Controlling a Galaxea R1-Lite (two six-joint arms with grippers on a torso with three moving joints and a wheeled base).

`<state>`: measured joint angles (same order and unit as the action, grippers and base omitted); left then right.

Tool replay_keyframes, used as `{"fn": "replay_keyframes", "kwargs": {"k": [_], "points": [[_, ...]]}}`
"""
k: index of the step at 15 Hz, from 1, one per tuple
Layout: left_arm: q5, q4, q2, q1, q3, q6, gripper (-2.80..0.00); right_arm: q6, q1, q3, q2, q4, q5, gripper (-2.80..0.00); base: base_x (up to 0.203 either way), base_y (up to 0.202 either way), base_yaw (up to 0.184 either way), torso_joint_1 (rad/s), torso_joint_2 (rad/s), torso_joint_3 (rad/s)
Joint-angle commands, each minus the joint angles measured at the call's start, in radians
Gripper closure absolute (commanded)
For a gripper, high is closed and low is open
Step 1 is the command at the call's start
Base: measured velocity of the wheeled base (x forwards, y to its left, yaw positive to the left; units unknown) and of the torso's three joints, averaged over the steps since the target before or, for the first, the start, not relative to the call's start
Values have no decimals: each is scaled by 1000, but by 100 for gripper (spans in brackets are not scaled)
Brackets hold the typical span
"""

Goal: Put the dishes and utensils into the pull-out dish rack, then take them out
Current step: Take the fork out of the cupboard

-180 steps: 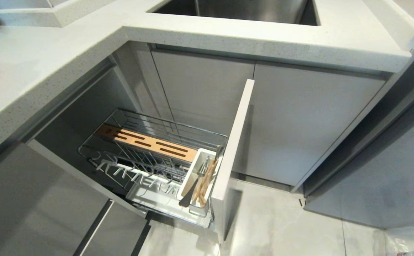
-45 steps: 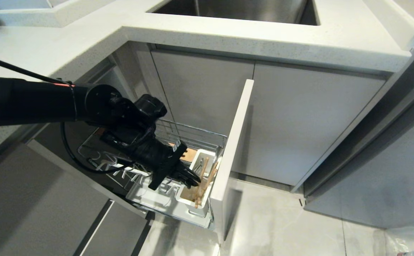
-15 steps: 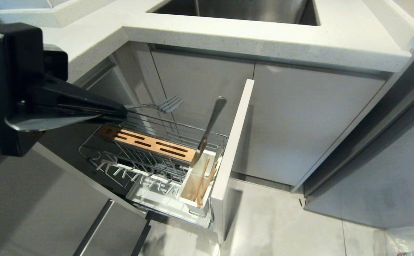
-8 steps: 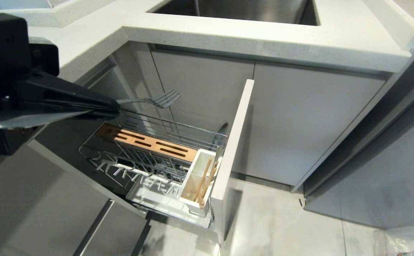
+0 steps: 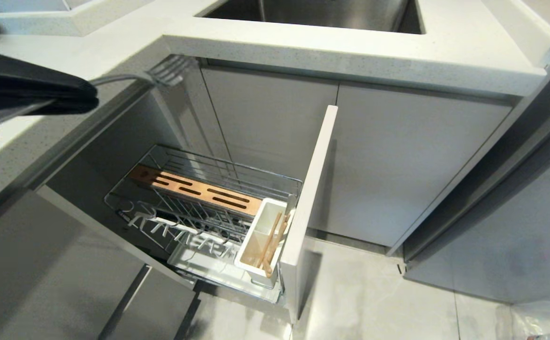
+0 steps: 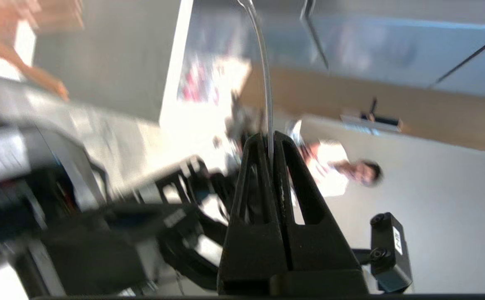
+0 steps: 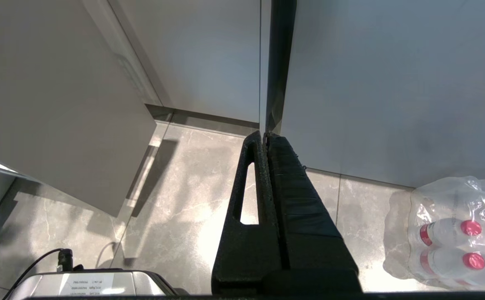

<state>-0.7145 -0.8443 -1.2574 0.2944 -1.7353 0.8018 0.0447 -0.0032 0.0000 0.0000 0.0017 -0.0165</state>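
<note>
My left gripper [image 5: 90,92] comes in from the far left at countertop height and is shut on the handle of the grey fork [image 5: 164,71], whose tines point toward the cabinet corner under the counter edge. In the left wrist view the thin handle [image 6: 266,83] sticks out between the closed fingers [image 6: 286,166]. Below, the pull-out dish rack [image 5: 237,177] stands open, with its wooden strip [image 5: 194,189], white caddy [image 5: 275,208] and front panel [image 5: 310,203]. The chopsticks [image 5: 270,241] lean in the caddy. The dishes are out of view. My right gripper [image 7: 264,135] hangs shut and empty over the floor.
The pale countertop [image 5: 350,52] with a steel sink [image 5: 327,12] overhangs the rack. Grey cabinet doors close the right side. A pack of water bottles [image 7: 455,233] lies on the floor tiles. A blurred person [image 6: 342,171] shows in the left wrist view.
My left gripper has carried the fork to the left, from above the rack to the counter edge. A long dark shape that stood over the caddy a second ago is gone.
</note>
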Motion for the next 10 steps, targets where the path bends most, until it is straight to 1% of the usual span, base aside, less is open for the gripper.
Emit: {"fn": "replay_keyframes", "kwargs": {"k": [1,3,5,8,10], "points": [[4,5,50,-45,-1,-12,0,1,0,2,0,0,0,0,0,0,0,0,0,0],[31,16,71,-84,-1,-44,0,1,0,2,0,0,0,0,0,0,0,0,0,0],[71,18,106,-178,-8,-97,0,1,0,2,0,0,0,0,0,0,0,0,0,0],[211,20,137,-320,-21,-167,0,0,0,2,0,0,0,0,0,0,0,0,0,0],[334,32,142,-416,-13,-214,0,1,0,2,0,0,0,0,0,0,0,0,0,0]]}}
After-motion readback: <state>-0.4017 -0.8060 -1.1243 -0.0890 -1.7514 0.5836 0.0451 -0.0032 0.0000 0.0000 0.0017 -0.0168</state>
